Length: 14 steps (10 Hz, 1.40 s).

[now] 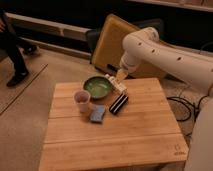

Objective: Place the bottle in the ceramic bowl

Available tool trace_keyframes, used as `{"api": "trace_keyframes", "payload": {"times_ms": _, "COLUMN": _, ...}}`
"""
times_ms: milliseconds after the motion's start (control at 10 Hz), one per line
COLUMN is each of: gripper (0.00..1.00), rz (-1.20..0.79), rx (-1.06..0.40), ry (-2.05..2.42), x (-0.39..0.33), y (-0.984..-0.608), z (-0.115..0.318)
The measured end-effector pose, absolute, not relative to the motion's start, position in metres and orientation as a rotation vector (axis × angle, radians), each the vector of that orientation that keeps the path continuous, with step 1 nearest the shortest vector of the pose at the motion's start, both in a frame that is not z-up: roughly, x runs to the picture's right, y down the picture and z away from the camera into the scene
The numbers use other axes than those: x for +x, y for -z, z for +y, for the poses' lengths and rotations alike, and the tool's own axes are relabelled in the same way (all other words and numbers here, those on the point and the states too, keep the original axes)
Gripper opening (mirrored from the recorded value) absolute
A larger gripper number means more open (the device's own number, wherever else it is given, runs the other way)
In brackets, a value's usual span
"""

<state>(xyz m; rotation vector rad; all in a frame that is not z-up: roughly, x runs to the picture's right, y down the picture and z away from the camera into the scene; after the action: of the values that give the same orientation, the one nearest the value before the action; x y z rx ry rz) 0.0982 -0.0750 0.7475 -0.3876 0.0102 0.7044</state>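
**Bottle beside the bowl, gripper poised above it**

In the camera view, the small whitish-cream bottle (pixel 116 85) lies on the pale wooden counter (pixel 130 135) just right of centre frame. It sits against the right edge of the round green glazed ceramic bowl (pixel 95 89) and is not inside it. The black striped rectangular bar (pixel 118 104) lies just below the bottle. The pale round cup (pixel 82 100) stands to the lower left of the bowl, with a small blue pad (pixel 97 114) beside it.

We judge the step in hand to be the grasp, so the placing has not begun. To do it well, we would bring the gripper straight down over the bottle's middle and close across its slim width. We would then lift it clear of the bowl's rim before moving left. The bar is close, so the fingers need to stay off it. Once over the bowl's middle we would lower the bottle and let go near the bottom, because a short, light bottle may roll or bounce out.

The white arm (pixel 165 52) enters from the right edge, rises to a bent elbow in the upper centre, then angles down and left. The gripper (pixel 121 76) hangs well above the bottle's height with its jaws apart, holding nothing that we can make out.
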Motion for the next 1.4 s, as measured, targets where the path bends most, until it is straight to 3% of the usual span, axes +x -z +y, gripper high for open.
{"api": "trace_keyframes", "payload": {"times_ms": 200, "gripper": 0.65, "rz": 0.071, "rx": -0.372, "ry": -0.708, "x": 0.111, "y": -0.752, "z": -0.072}}
{"api": "trace_keyframes", "payload": {"times_ms": 700, "gripper": 0.65, "rz": 0.12, "rx": -0.304, "ry": -0.681, "x": 0.154, "y": -0.81, "z": -0.092}}
{"api": "trace_keyframes", "payload": {"times_ms": 1100, "gripper": 0.65, "rz": 0.048, "rx": -0.375, "ry": -0.771, "x": 0.16, "y": -0.876, "z": -0.069}}
{"api": "trace_keyframes", "payload": {"times_ms": 1400, "gripper": 0.65, "rz": 0.034, "rx": -0.393, "ry": -0.797, "x": 0.161, "y": -0.884, "z": -0.063}}
